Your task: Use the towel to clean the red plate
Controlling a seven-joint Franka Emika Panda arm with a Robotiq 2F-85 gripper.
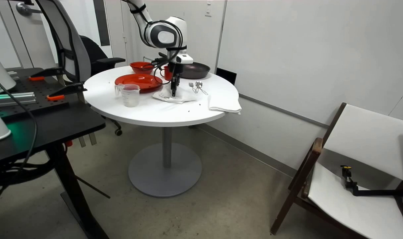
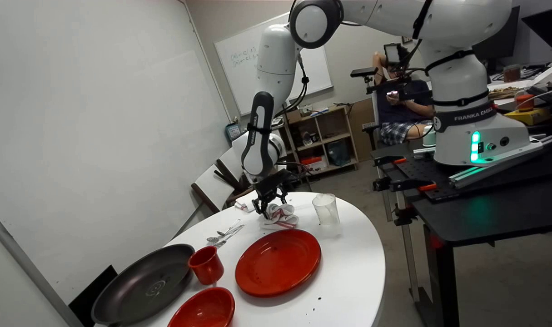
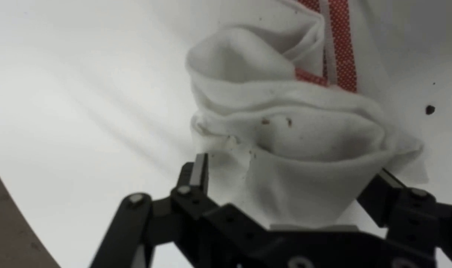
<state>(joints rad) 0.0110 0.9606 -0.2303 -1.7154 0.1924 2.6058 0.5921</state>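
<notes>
The gripper (image 3: 292,176) has its jaws spread wide, w/ its fingers (image 3: 199,173) on either side of the towel (image 3: 319,136), & no squeeze shows, so it prob. has hold of nothing. That wide stance may be for letting go or for getting a grip; can't tell which. The towel sits in a soft heap on the table (image 1: 165,114), just beside the red plate (image 2: 278,263); can't tell if they touch. That's prob. a good spot b/c it's a short trip to the plate, & the tall folds give the gripper smth. to pinch. Brown bits (image 3: 266,121) lie on the towel, so some wiping may be done, but can't be sure. The plate lies flat, top up, so a towel can rub it. The clear cup (image 2: 326,210) stands upright near both, so a big wipe might bump it. The red mug (image 2: 207,268), red bowl (image 2: 204,311) & dark pan (image 2: 144,286) sit close together off to one side of the plate, maybe to leave rm. for wiping. The bigger white cloth (image 1: 225,104) lies folded at the table's edge, prob. a spare b/c this job needs the small one.
</notes>
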